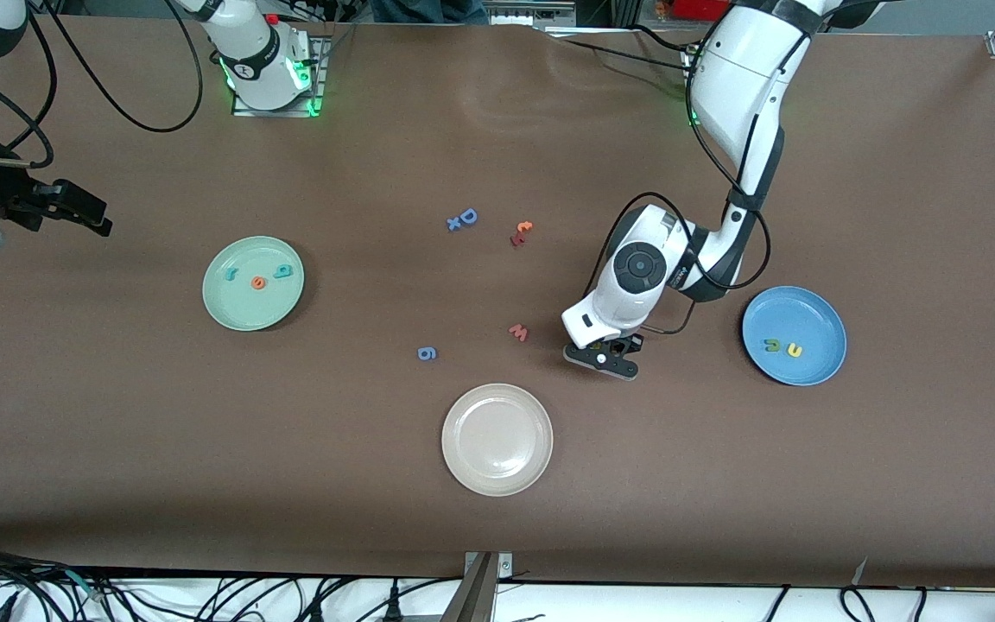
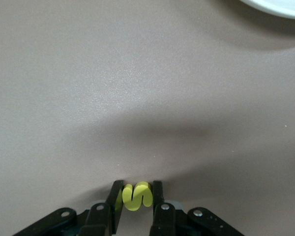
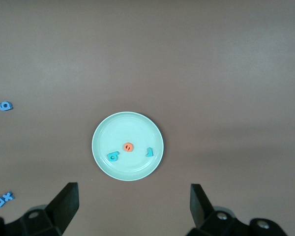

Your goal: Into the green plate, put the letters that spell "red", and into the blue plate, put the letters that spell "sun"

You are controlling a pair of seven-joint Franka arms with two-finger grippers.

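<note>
My left gripper (image 1: 606,355) is down at the table between the beige plate and the blue plate (image 1: 795,307). It is shut on the yellow "s" (image 2: 137,195), which sits squeezed between the two black fingers (image 2: 158,195). A dark green "n" (image 1: 772,346) and a yellow "u" (image 1: 795,350) lie in the blue plate. The green plate (image 1: 238,311) holds the teal "r" (image 1: 231,276), the orange "e" (image 1: 258,282) and the teal "d" (image 1: 284,270). My right gripper (image 1: 87,216) waits open, high over the right arm's end of the table, with the green plate (image 3: 128,125) below it.
A beige-white plate (image 1: 497,439) lies nearest the front camera, mid-table. Loose letters lie around the middle: a blue "g" (image 1: 427,353), a red "w" (image 1: 519,333), a blue "D" with a small "x" (image 1: 463,218), and an orange-red pair (image 1: 521,232).
</note>
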